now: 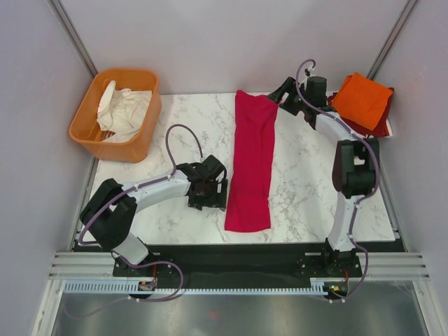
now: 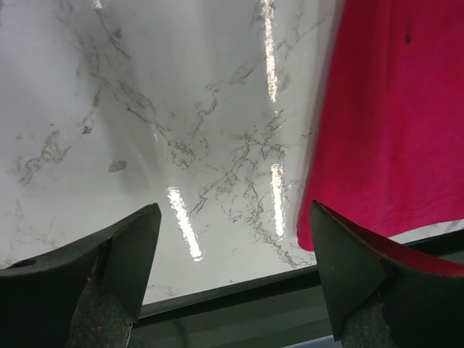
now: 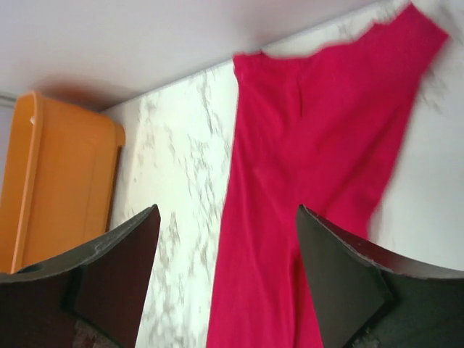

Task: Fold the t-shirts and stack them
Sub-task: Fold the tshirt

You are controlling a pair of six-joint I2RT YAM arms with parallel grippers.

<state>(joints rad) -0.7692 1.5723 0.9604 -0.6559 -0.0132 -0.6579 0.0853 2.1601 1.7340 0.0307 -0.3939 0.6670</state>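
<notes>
The magenta-pink t-shirt (image 1: 252, 161) lies folded into a long narrow strip down the middle of the marble table (image 1: 301, 182). It also shows in the left wrist view (image 2: 395, 123) and the right wrist view (image 3: 304, 203). The folded orange t-shirt (image 1: 361, 100) lies on the dark red t-shirt (image 1: 382, 124) at the far right corner. My left gripper (image 1: 210, 199) is open and empty, just left of the strip's near end. My right gripper (image 1: 278, 94) is open and empty at the strip's far right corner.
An orange plastic basket (image 1: 143, 136) holding a white cloth (image 1: 122, 112) stands at the far left; it also shows in the right wrist view (image 3: 58, 188). The table's near edge (image 2: 232, 290) lies just below my left fingers.
</notes>
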